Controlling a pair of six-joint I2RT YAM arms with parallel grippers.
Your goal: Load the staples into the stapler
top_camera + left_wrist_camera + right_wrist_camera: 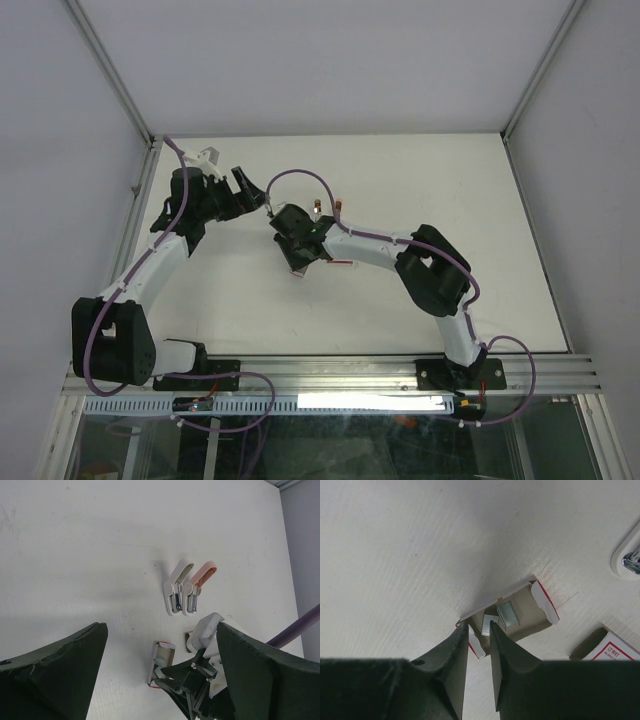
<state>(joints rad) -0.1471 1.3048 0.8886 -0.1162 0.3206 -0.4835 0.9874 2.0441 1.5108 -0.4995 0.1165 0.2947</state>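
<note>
Two small silvery staples strips [507,614] lie in an open cardboard tray [535,617] with a red-and-white rim. My right gripper [479,625] is at the tray's near end, jaws a narrow gap apart. One fingertip [492,626] is beside the nearer strip, and the tray's end flap lies between the fingers. Two little staplers stand opened side by side, one white [175,590] and one pink [197,586]. My left gripper [161,626] is wide open and empty, above the table to their left. In the top view the right gripper [298,262] is just in front of the staplers [318,207].
The box's red-and-white sleeve [612,650] lies just right of the tray. In the top view the left gripper [250,190] hovers near the back left. A white fixture [203,157] sits on that gripper. Grey walls enclose the table.
</note>
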